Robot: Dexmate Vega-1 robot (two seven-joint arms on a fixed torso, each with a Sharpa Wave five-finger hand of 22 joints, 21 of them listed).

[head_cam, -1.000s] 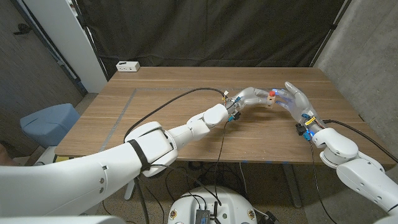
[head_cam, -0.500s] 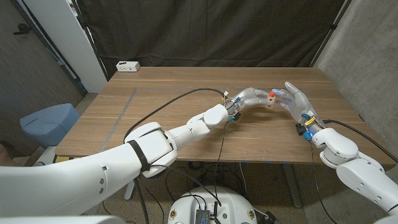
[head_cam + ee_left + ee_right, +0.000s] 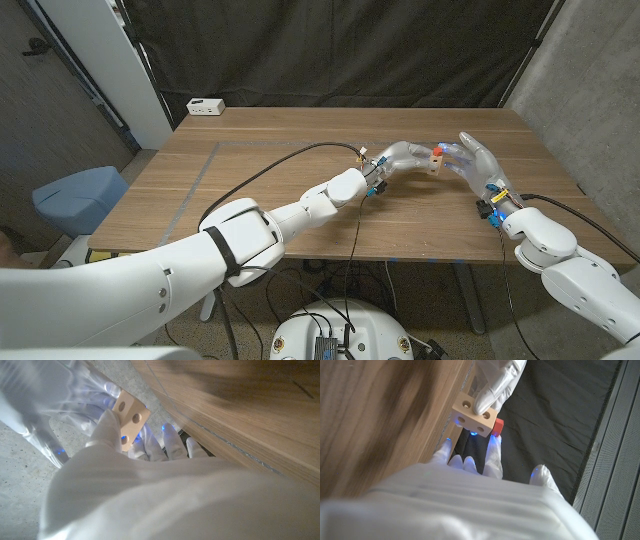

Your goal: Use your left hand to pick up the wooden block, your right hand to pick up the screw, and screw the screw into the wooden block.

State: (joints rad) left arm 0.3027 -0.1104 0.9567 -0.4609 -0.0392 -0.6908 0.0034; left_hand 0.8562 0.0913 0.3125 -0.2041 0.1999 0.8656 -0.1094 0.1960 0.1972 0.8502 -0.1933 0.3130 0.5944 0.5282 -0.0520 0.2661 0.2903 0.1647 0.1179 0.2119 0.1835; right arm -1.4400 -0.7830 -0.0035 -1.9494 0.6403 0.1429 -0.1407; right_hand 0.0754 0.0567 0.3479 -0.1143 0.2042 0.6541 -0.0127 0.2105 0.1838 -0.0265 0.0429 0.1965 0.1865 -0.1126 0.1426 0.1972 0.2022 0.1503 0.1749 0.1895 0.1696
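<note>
Over the last second almost nothing has shifted: the two hands stay joined over the far right part of the table (image 3: 250,190), so I judge the screwing step is under way and moving slowly, with no visible progress between pictures. Nearest, the right hand (image 3: 478,160) reaches in with its fingers on the red screw (image 3: 438,152), the other fingers spread upward. Just beyond, the left hand (image 3: 405,156) holds the wooden block (image 3: 431,163) lifted off the table, a fingertip (image 3: 484,399) pressed over its holed face. The screw's red head juts from the block's top end; its axis seems to run roughly upright, between the hands, though the shank is hidden.
</note>
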